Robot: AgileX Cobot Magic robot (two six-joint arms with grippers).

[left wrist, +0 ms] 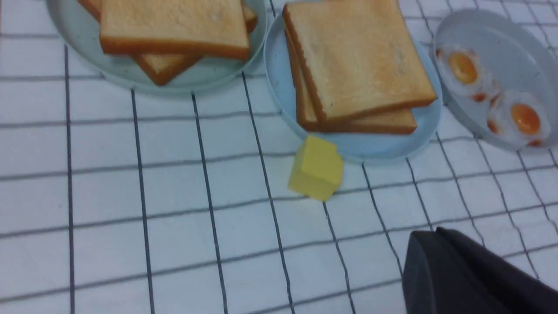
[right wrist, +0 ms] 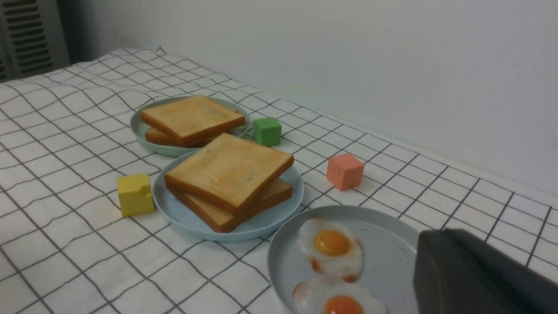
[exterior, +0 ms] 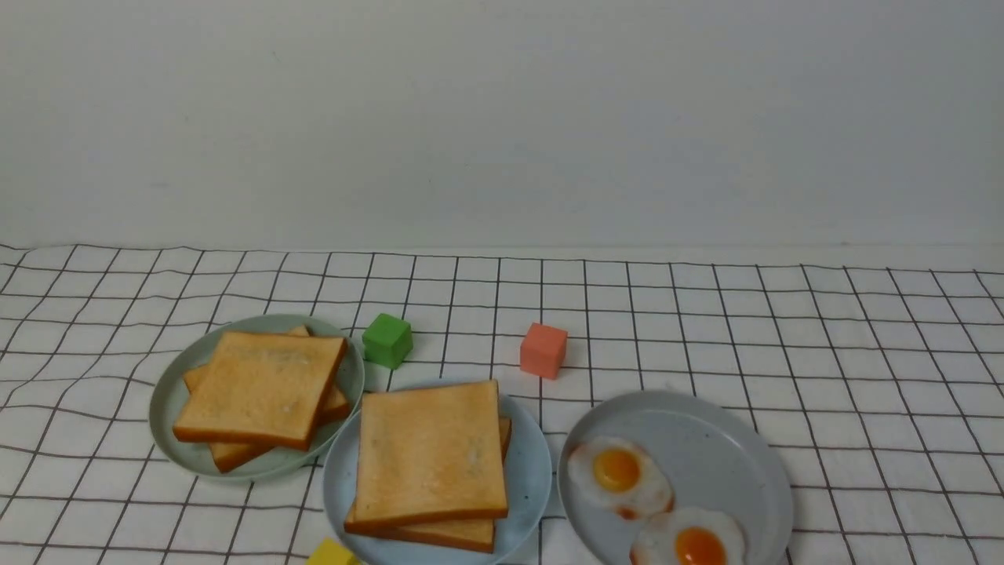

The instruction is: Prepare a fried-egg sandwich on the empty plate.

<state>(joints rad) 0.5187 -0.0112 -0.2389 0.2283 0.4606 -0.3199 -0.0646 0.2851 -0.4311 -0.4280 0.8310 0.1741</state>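
On light-blue plate (exterior: 522, 502) | two golden toast slices (exterior: 427, 455) stacked | egg between: unclear

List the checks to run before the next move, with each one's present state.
1. Toast stack sits on the blue plate: ok.
2. Egg between its two slices: cannot tell, none shows at the edges.
3. Two eggs lie on the grey plate: ok.
4. Left gripper and right gripper shut: ok.
5. No arm over the plates in the front view: ok.
6. Yellow cube free of the blue plate's rim: cannot tell.
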